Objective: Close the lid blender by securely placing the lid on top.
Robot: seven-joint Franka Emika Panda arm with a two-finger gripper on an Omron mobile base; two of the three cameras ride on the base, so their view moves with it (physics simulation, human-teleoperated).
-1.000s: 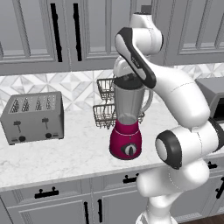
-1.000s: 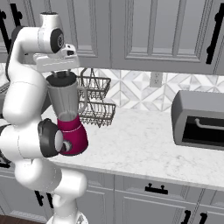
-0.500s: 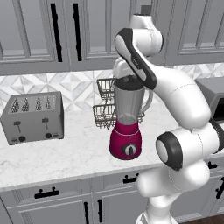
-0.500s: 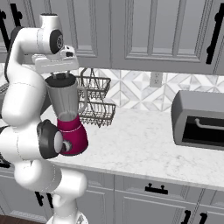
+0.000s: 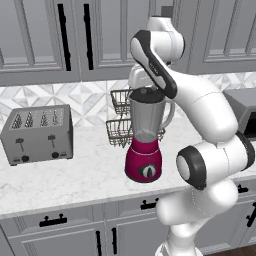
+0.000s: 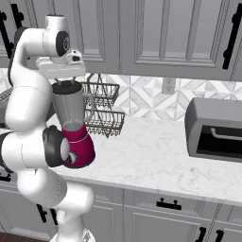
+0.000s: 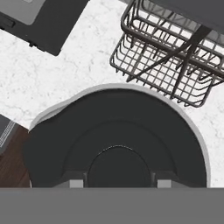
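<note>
Directly over the jar, the gripper (image 7: 119,183) looks closed on the lid's knob, with the lid (image 7: 118,135) at the blender (image 5: 145,135) rim, so press straight down, level and centred, before letting go.

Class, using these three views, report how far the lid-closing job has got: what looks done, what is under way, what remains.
Done: the lid has been carried to the blender and sits at the jar's rim, covering the opening. In hand: the gripper is at the lid's centre knob; whether it grips it is unclear. Left: confirming the lid is seated, then letting go and lifting the arm away.
</note>
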